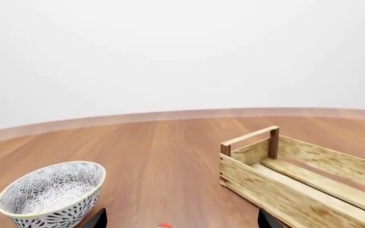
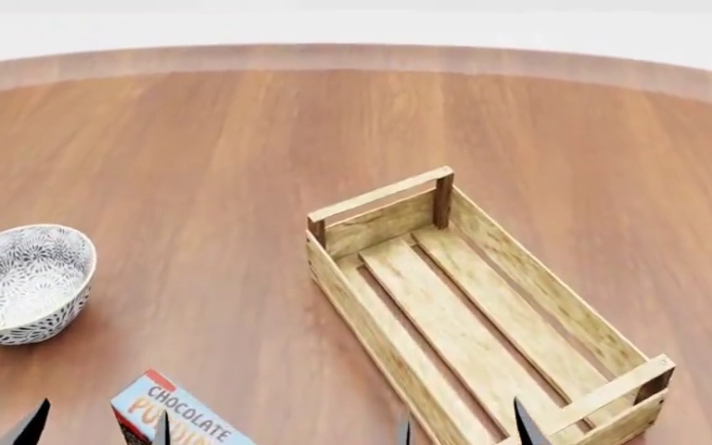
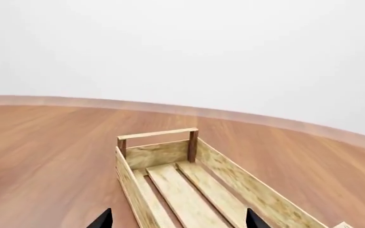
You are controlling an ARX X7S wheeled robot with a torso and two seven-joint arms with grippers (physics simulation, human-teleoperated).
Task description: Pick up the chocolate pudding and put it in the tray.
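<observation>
The chocolate pudding [image 2: 183,417] is a small light-blue carton with orange lettering, lying on the wooden table at the bottom left of the head view; only its red edge [image 1: 165,226] shows in the left wrist view. The tray [image 2: 480,315] is a long light-wood slatted crate, empty, lying diagonally right of centre; it also shows in the left wrist view [image 1: 309,185] and the right wrist view [image 3: 189,190]. My left gripper [image 2: 96,426] is open, its tips either side of the carton's far end. My right gripper [image 2: 462,428] is open over the tray's near part.
A round white-and-grey patterned bowl [image 2: 22,283] stands left of the tray, beyond the carton; it also shows in the left wrist view [image 1: 52,194]. The round wooden table [image 2: 208,139] ends in a curved far edge.
</observation>
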